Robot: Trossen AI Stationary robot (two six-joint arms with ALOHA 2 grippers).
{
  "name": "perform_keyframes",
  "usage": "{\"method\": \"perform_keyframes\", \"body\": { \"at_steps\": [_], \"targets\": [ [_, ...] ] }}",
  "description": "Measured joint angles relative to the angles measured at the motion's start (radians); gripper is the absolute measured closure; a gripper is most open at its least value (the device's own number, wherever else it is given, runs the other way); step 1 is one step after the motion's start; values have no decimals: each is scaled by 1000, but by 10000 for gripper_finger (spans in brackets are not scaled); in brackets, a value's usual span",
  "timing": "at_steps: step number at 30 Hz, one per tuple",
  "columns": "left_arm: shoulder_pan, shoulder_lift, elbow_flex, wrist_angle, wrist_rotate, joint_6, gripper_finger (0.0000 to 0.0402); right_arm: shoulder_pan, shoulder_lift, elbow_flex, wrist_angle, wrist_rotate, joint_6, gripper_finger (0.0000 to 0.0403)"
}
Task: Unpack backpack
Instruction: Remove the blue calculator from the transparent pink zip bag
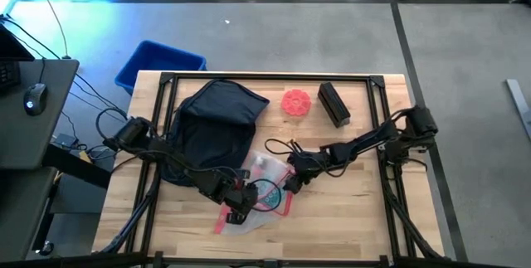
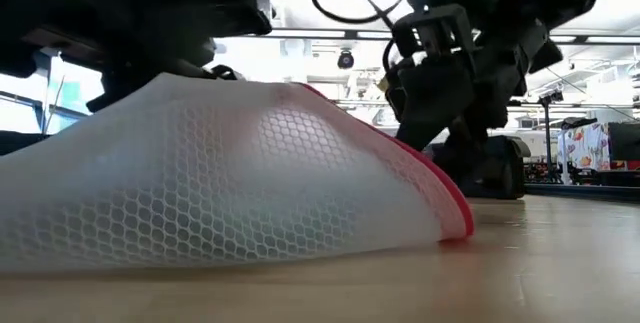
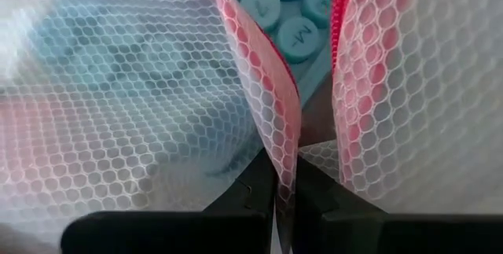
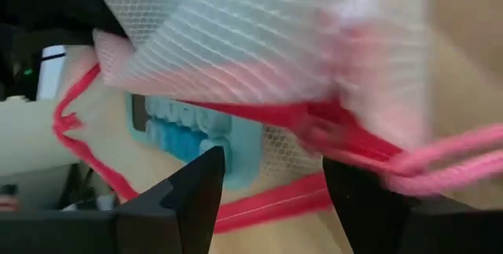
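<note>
A white mesh pouch (image 1: pixel 259 192) with red zipper trim lies on the table in front of the dark navy backpack (image 1: pixel 211 127). A teal keypad device (image 3: pixel 287 6) shows inside it. My left gripper (image 1: pixel 236 208) is over the pouch's middle, shut on its red edge. My right gripper (image 4: pixel 271 183) is open at the pouch's right end, its fingers either side of the red zipper band (image 4: pixel 259 203). In the low view the pouch (image 2: pixel 220 173) humps up from the table under both arms. My left gripper pinches the pouch's red-trimmed zipper edge (image 3: pixel 281 140) between its two shut fingers. The mesh spreads away on both sides of the fingers. The pouch's underside rests on the table. My right gripper: I cannot tell whether its open fingers touch the pouch.
A red round object (image 1: pixel 296 102) and a small black box (image 1: pixel 333 104) lie near the table's far edge, right of the backpack. A bright blue bin (image 1: pixel 158 62) stands beyond the far-left corner. Bare wood shows at the table's near right (image 1: pixel 357 218).
</note>
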Motion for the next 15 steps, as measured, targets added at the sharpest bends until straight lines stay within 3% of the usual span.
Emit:
{"method": "perform_keyframes", "body": {
  "at_steps": [4,15],
  "targets": [
    [3,13,0,16,-12,4,402,2,30,2,135,-42,11,196],
    [3,18,-2,42,-47,-3,402,6,81,1,227,-97,55,169]
  ]
}}
